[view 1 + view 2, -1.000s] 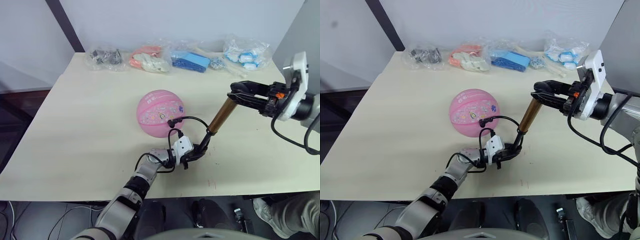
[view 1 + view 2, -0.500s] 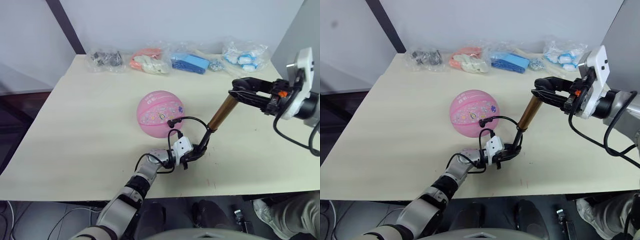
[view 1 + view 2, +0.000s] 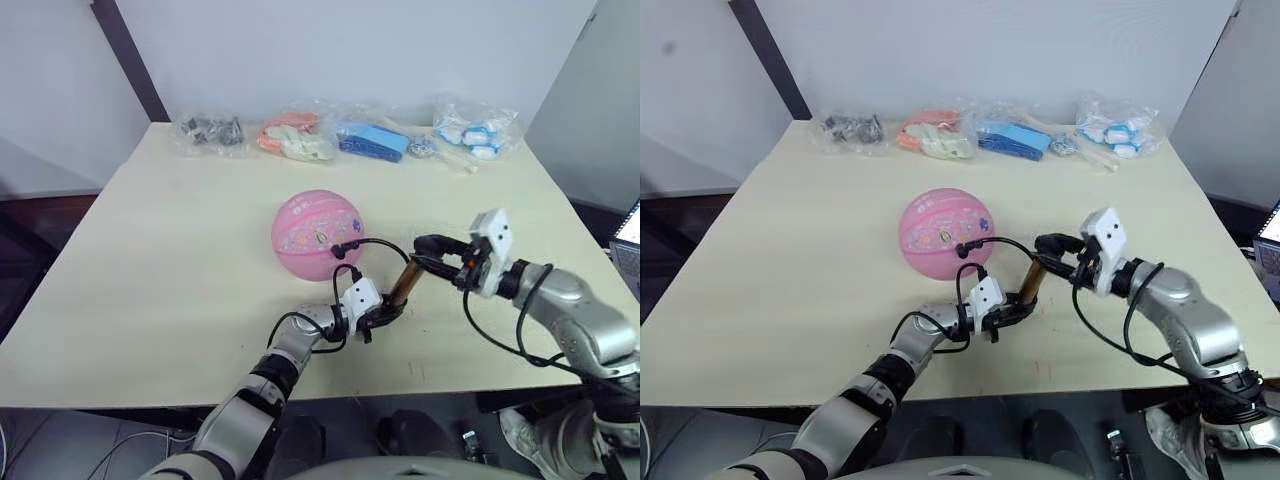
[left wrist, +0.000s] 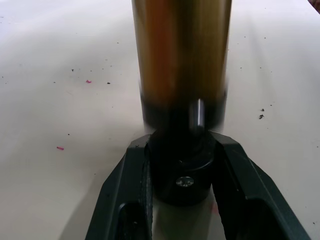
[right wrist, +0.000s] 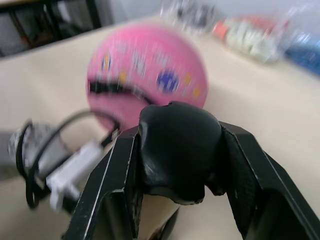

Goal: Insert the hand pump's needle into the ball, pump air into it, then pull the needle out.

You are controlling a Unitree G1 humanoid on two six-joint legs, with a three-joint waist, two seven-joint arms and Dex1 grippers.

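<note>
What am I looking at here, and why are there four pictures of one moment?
It is a two-armed robot at a pale table. Two pictures come from cameras on its head, looking down over its arms. The other two come from a camera on each wrist, looking along that arm's tool.

On the table lies a pink ball, and along the far edge a row of clear plastic bags.

Both arms hold one hand pump, a gold-brown tube. The left tool is shut on its black bottom cap, as the left wrist picture shows. The right tool is shut on the black knob at its top. A thin black hose loops from the pump to the ball.
</note>
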